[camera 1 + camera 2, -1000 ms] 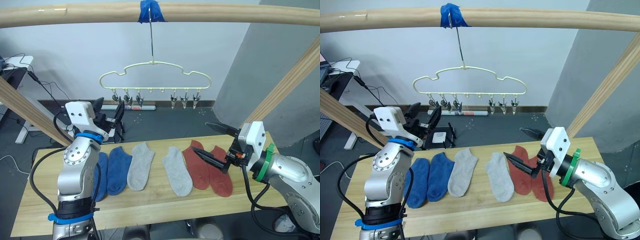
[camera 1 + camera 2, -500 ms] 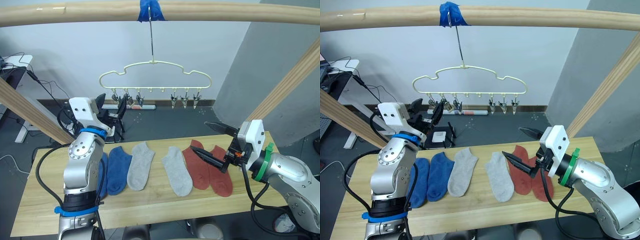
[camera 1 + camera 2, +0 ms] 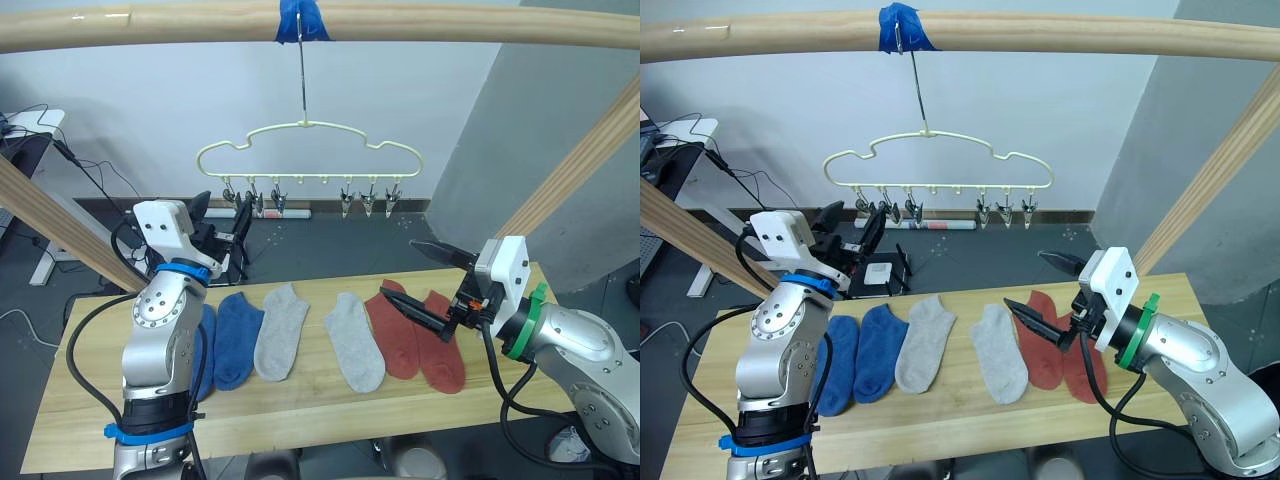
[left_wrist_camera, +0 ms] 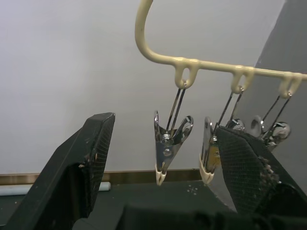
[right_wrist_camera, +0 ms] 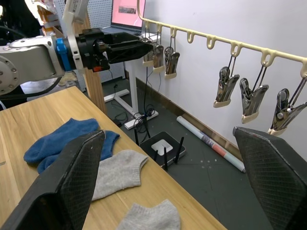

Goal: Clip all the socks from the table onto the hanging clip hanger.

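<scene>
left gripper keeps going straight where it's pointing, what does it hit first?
Likely the end clip of the clip hanger: it hangs between the open fingers of the left gripper, ahead of them. How far ahead is unclear.

I see a round wooden pole (image 3: 400, 22) running across the top at 12 o'clock, with blue tape (image 3: 300, 20) wrapped around its middle, and slanted wooden poles at 9 o'clock (image 3: 60, 225) and 3 o'clock (image 3: 575, 170). Behind, on the dark floor, lie a small black stand with a white top (image 3: 880, 272) at 10 o'clock, a rolled tube (image 3: 940, 225) along the wall, and loose cables (image 3: 95, 170) near a white desk leg (image 3: 45, 262) at 9 o'clock.
</scene>
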Robot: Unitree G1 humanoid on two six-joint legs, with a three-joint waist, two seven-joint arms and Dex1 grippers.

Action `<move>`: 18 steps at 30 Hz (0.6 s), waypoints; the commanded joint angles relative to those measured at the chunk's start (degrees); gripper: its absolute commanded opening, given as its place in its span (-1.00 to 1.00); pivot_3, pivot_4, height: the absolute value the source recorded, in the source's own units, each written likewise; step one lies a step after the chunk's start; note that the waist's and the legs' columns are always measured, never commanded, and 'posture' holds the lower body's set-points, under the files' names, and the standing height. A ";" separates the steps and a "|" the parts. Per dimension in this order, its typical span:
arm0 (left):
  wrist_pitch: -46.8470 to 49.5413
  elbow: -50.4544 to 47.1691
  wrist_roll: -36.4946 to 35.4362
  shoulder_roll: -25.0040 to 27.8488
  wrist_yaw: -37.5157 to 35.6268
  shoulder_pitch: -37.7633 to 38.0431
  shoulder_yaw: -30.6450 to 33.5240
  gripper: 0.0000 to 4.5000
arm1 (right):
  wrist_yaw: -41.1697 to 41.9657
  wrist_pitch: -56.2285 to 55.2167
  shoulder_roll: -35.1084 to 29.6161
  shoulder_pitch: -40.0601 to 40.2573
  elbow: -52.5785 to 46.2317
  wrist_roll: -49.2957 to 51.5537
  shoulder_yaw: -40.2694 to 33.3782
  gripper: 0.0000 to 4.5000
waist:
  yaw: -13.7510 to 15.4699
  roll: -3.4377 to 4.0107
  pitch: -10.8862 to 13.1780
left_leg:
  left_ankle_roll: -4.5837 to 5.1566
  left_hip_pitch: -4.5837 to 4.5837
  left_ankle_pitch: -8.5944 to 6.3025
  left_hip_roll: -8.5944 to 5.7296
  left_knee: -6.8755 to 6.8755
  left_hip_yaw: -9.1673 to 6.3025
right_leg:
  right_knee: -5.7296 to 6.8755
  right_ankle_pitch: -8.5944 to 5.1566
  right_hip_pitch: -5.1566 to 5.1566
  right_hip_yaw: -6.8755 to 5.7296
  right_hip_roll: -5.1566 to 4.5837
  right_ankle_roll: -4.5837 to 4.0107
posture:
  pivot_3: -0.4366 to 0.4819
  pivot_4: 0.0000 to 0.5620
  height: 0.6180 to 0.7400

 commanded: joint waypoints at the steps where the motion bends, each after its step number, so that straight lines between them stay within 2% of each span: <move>1: -0.41 -2.53 0.04 0.32 0.78 0.19 0.89 0.64 | -0.51 -0.33 0.20 -0.65 -2.39 0.77 0.01 1.00 | 0.01 0.00 0.00 | 0.00 0.00 0.00 0.00 0.00 0.00 | 0.00 0.00 0.00 0.00 0.00 0.00 | -0.58 -0.09 1.00; 6: -0.69 -2.17 0.76 0.47 1.11 -0.21 0.29 0.14 | -0.58 -0.06 0.26 -1.18 -2.29 0.91 0.02 1.00 | 0.00 -0.01 0.01 | 0.00 0.00 0.00 0.00 0.00 0.00 | 0.00 0.00 0.00 0.00 0.00 0.00 | -0.58 -0.09 1.00; 18: -0.21 -1.05 2.44 0.63 1.31 -1.70 -0.72 0.14 | -1.00 0.06 0.31 -1.17 -2.37 1.02 0.18 1.00 | 0.00 -0.01 0.01 | 0.00 -0.07 0.00 -0.01 0.00 0.01 | 0.01 0.00 -0.08 0.01 0.00 0.00 | -0.58 -0.10 1.00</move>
